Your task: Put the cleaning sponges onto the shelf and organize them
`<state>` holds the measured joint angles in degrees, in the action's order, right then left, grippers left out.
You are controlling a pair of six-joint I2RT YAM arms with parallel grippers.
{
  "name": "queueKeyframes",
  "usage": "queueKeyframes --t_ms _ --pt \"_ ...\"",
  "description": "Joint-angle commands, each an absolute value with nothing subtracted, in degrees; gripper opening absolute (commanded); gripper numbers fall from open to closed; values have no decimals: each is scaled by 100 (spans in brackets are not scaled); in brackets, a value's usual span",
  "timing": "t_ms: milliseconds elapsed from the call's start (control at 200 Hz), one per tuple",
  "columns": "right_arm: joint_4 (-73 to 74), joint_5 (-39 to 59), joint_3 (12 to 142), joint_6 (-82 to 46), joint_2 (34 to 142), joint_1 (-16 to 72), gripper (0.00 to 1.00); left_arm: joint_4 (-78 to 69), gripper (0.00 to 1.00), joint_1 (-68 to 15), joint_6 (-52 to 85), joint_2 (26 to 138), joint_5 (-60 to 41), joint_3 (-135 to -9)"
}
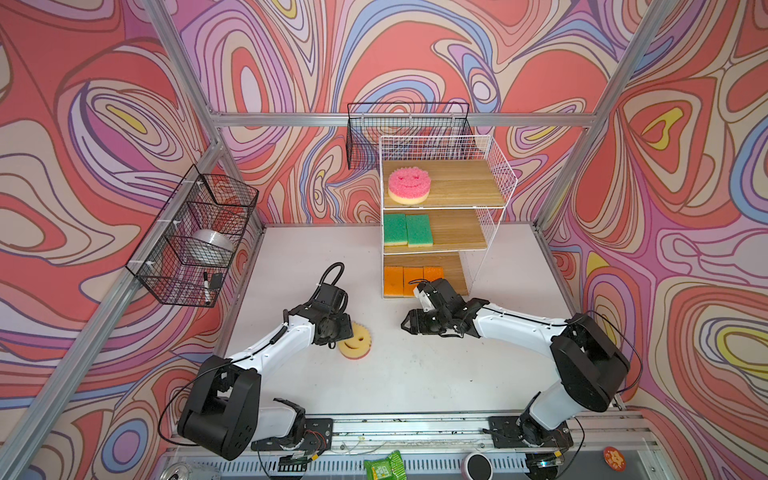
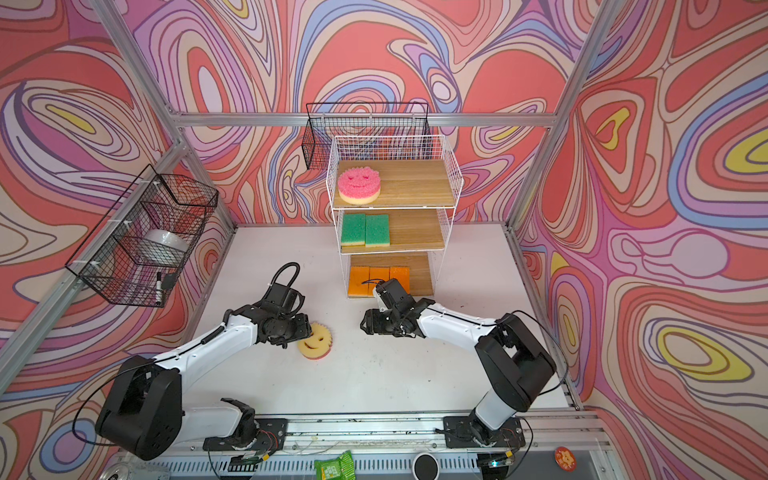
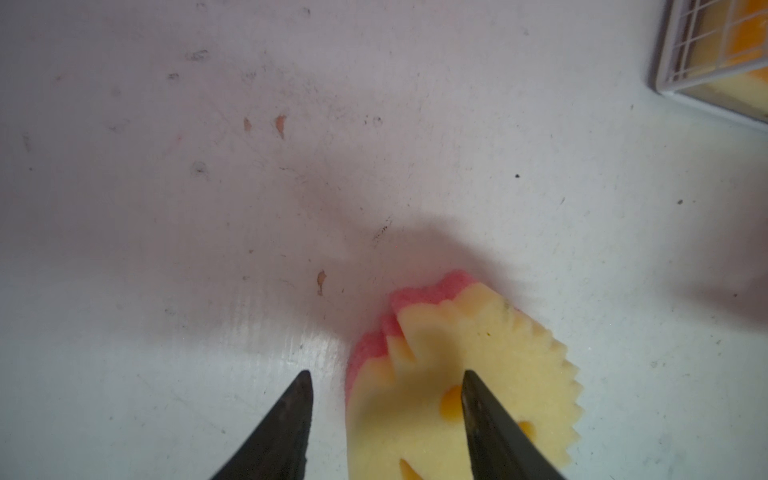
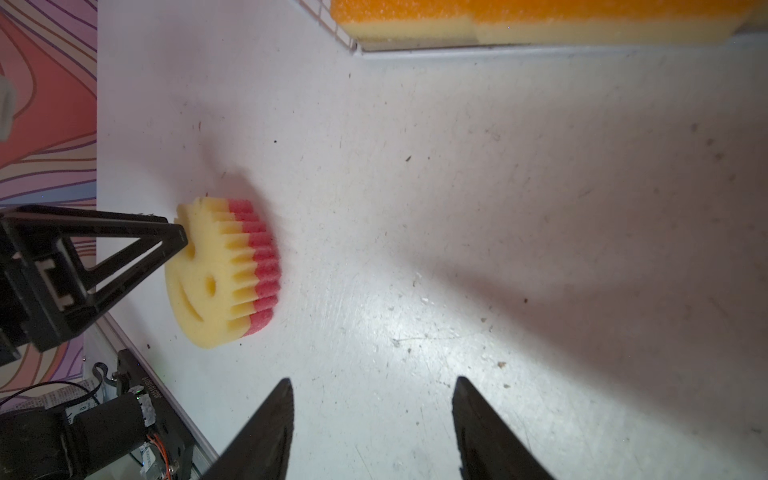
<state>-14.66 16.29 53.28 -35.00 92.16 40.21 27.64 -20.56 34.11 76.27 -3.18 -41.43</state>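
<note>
1. Round smiley sponge [image 1: 355, 341] lies yellow face up on the table [image 1: 415, 374], near-left of the shelf [image 1: 465, 183].
2. Left gripper [image 3: 387, 372]: jaws apart, one fingertip [image 3: 478, 399] on the face, the other beside the rim. Judgement: centre it to straddle the sponge fully before closing.
3. Right gripper [image 4: 372, 380]: jaws apart, empty; keep it clear.

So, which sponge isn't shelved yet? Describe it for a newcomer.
Find the white wire shelf at the back. In front of it, under the left gripper, lies a round smiley sponge. Unlike the shelved pink smiley, its top is yellow.
</note>
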Motion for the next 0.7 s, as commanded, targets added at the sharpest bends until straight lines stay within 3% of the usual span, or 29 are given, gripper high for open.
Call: queueKeyframes --t_ms 0,411,696 --pt "-1495 1556 5336 -3434 9265 4025 63 2672 56 -2081 3371 7677 -318 -4116" --pt "-1459 1556 5232 -3471 9214 4025 63 2541 56 -2077 3384 7961 -334 -4089" --pt "-1433 1567 5195 -3497 9198 4025 63 2367 38 -2075 3455 8113 -446 -4094"
